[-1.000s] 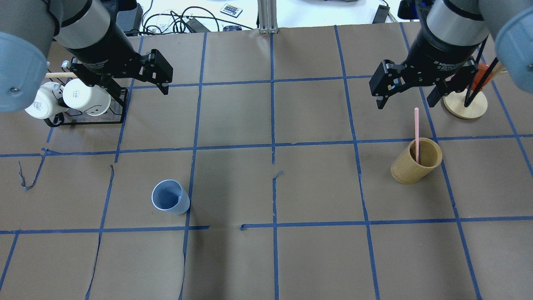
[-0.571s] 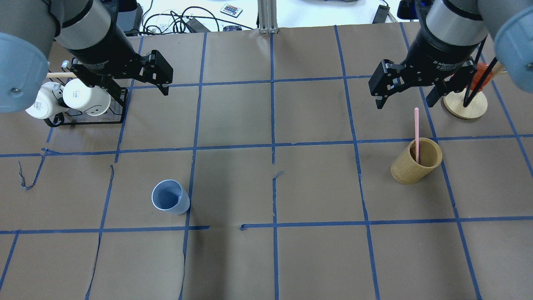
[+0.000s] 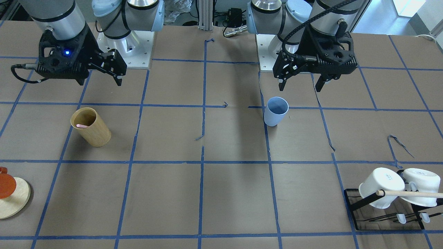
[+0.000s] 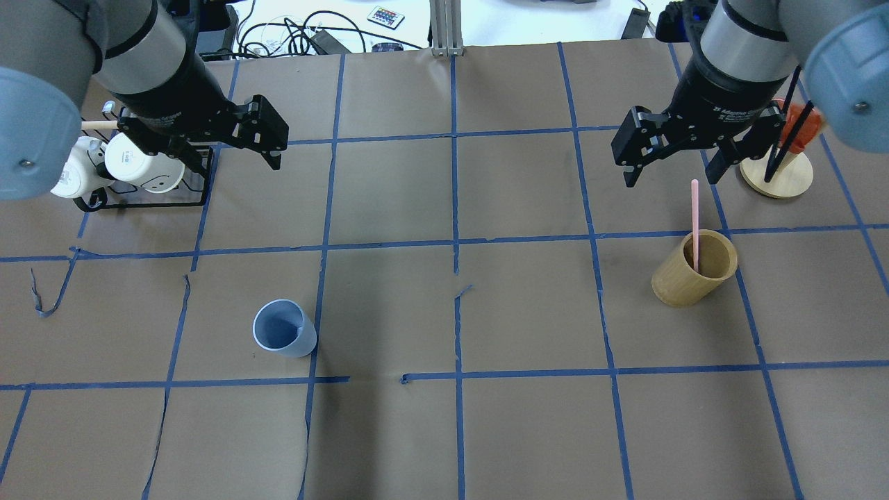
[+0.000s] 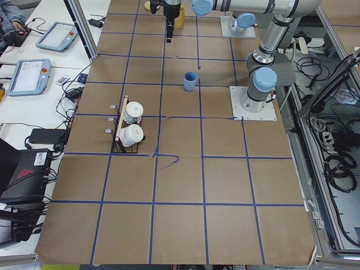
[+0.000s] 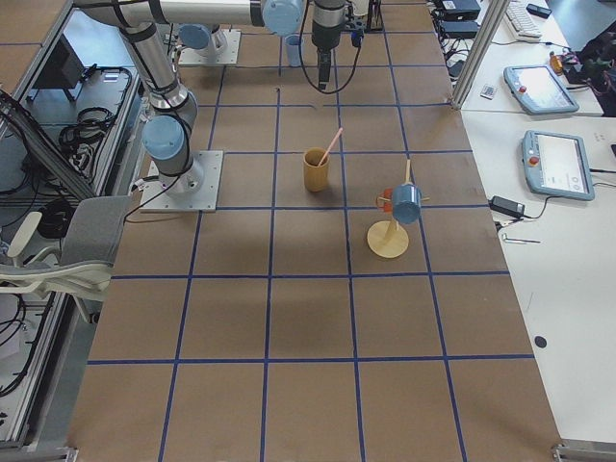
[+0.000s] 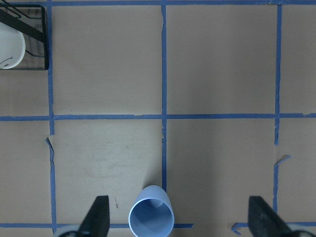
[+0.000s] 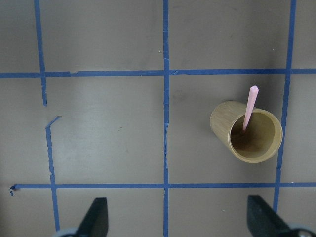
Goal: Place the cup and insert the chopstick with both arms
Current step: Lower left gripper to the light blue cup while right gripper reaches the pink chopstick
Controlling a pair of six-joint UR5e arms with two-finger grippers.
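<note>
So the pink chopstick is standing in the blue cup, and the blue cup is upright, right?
Not quite. The pink chopstick is standing in the wooden cup, not the blue one; the overhead exterior view shows it. The blue cup is upright, as you said, but it has nothing in it.

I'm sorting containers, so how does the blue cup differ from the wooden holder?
The cup is pale blue and tapered; the holder is a tan, straight-walled cylinder. The cup is empty; the holder has a pink chopstick leaning in it. Both stand upright, open-topped.
</note>
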